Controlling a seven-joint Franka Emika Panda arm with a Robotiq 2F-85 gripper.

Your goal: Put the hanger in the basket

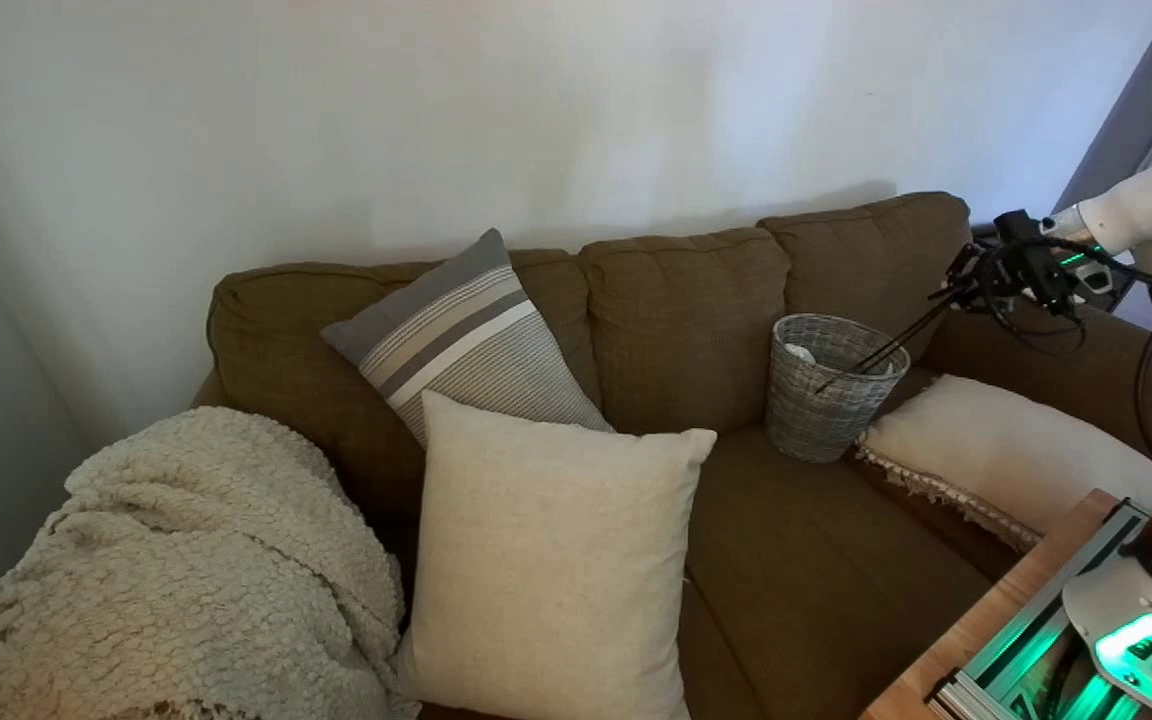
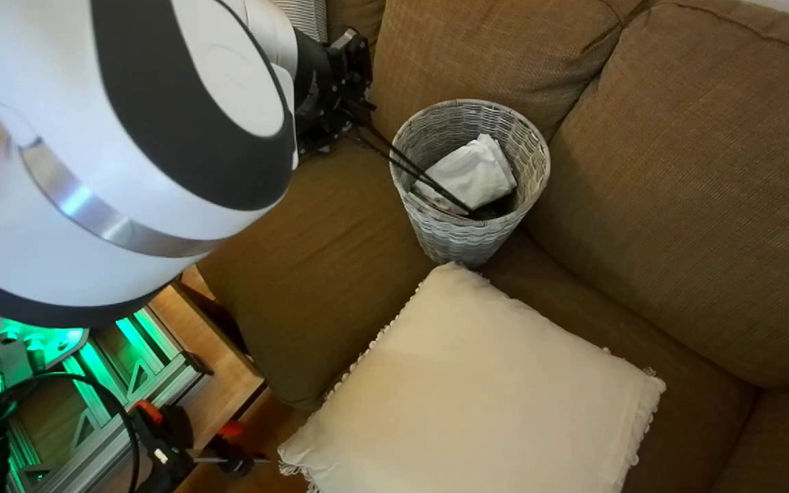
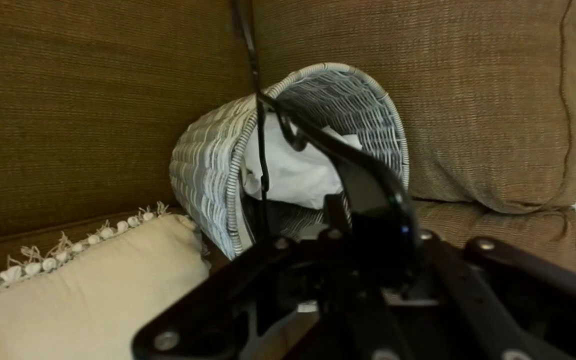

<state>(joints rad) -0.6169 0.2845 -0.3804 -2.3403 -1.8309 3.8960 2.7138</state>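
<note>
The basket, a round grey woven bin, stands on the sofa in both exterior views (image 1: pixel 821 415) (image 2: pixel 463 239). It appears tilted in the wrist view (image 3: pixel 203 170). A folded white cloth (image 2: pixel 473 171) lies inside it. My gripper (image 1: pixel 954 287) is starting to open around the hanger, a thin black one with a hook (image 3: pixel 373 185). In the exterior views the hanger (image 1: pixel 898 342) (image 2: pixel 439 186) slants down from the gripper (image 2: pixel 359 113). It crosses the basket's rim, with its far end over or inside the opening. Whether it touches the basket cannot be told. My fingertips (image 3: pixel 368 240) are dark and partly hidden by the hanger.
A white tasselled pillow (image 2: pixel 490 390) lies beside the basket. The brown sofa backrest (image 1: pixel 686 330) rises behind it. A striped grey pillow (image 1: pixel 476 340), a cream pillow (image 1: pixel 556 560) and a fleece blanket (image 1: pixel 216 560) are farther along. A wooden table (image 1: pixel 996 610) carries the robot base.
</note>
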